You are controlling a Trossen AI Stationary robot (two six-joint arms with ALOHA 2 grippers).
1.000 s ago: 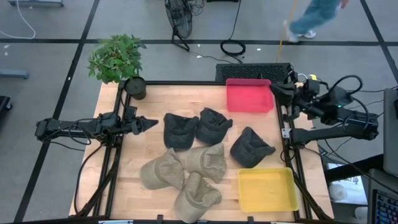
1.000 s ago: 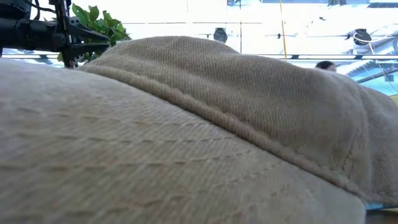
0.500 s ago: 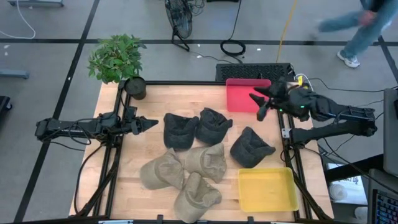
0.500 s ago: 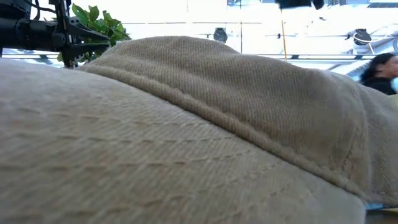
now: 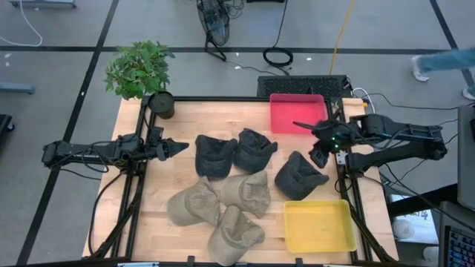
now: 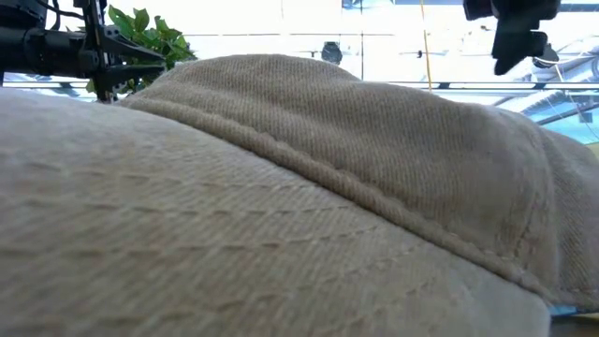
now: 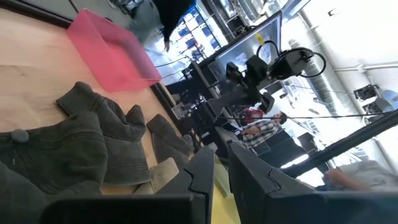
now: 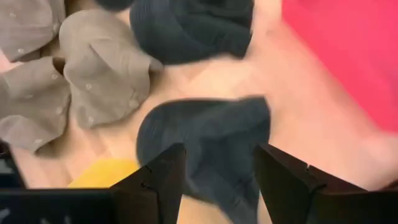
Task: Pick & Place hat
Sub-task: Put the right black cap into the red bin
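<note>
Three dark hats lie on the wooden table: one at the right point(image 5: 299, 176), two in the middle point(image 5: 216, 154) point(image 5: 254, 148). Three tan hats point(image 5: 194, 204) point(image 5: 245, 191) point(image 5: 234, 233) lie nearer the front; one tan hat point(image 6: 281, 206) fills the low view. My right gripper point(image 5: 313, 144) point(image 8: 217, 171) hangs open above the right dark hat point(image 8: 205, 143), tipped down at it and clear of it. My left gripper point(image 5: 178, 148) point(image 7: 221, 177) waits level at the table's left edge, its fingers almost together with nothing between them.
A red bin point(image 5: 297, 113) stands at the far right and a yellow bin point(image 5: 319, 225) at the near right. A potted plant point(image 5: 139, 70) sits at the far left corner. A person walks on the floor beyond the table's far right.
My right gripper has come down toward the right dark hat. It has tipped over to point downward and has opened. The hats have not moved.
</note>
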